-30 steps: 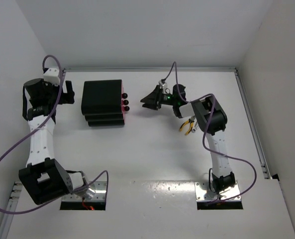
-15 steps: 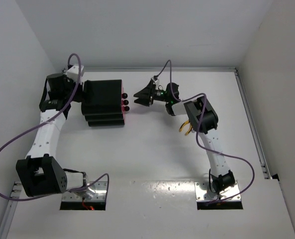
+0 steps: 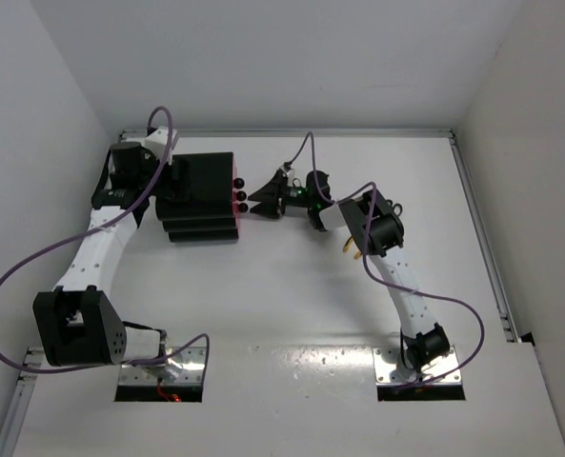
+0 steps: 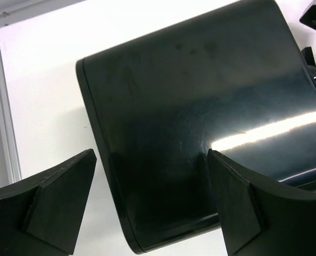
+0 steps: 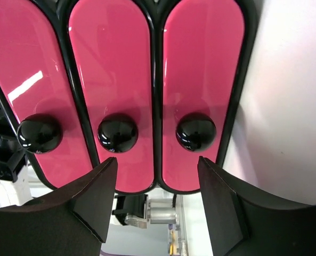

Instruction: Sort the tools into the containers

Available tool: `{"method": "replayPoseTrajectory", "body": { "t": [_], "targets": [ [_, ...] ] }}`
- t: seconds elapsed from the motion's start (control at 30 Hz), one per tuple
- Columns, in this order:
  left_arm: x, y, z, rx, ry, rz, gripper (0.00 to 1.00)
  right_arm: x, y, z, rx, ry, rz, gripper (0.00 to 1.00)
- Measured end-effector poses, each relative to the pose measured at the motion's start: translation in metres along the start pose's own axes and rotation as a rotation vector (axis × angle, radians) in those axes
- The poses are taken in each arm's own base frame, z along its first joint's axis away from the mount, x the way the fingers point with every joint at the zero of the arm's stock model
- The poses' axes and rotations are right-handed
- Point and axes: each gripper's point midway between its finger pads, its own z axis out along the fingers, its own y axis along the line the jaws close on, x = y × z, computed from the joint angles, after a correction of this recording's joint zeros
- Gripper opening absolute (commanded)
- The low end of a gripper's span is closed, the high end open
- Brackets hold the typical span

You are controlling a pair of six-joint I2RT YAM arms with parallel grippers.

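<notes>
Currently the bench (image 3: 292,305) carries the black cabinet (image 3: 198,195) at its far left, with both arms converged on it.

1. Cabinet. It stands with its three pink drawers (image 5: 115,64) facing the right arm. All three are closed, so no tool has been sorted yet.
2. Left claw (image 4: 151,157). It is spread open at the cabinet's rear: one finger is over the glossy black top and the other is beyond the back edge. I cannot tell whether either finger touches. I judge it is posted there to brace the cabinet against a pull from the front.
3. Right claw (image 5: 158,158). It is open and empty, level with the row of black knobs (image 5: 118,133) and just short of them. Its gap spans the middle knob and one end knob, so the chosen knob is not yet evident.
4. Pliers (image 3: 351,246). They lie on the bench beneath the right arm's elbow, with only a yellow sliver visible.
5. Wrench. It is not visible in any view.

Change log: one second ago the left claw was well apart from the cabinet, and the right claw hung near mid-bench with the pliers more exposed. Since then both claws have closed in on the cabinet. The cabinet itself has not shifted.
</notes>
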Motion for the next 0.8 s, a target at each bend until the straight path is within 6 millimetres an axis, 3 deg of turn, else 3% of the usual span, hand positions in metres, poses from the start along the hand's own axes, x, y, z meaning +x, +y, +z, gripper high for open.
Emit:
{"method": "replayPoseTrajectory", "body": {
  "t": [0.8],
  "targets": [
    [0.011, -0.012, 0.009, 0.015, 0.024, 0.008, 0.91, -0.005, 0.022, 0.026, -0.057, -0.016, -0.074, 0.62]
  ]
}}
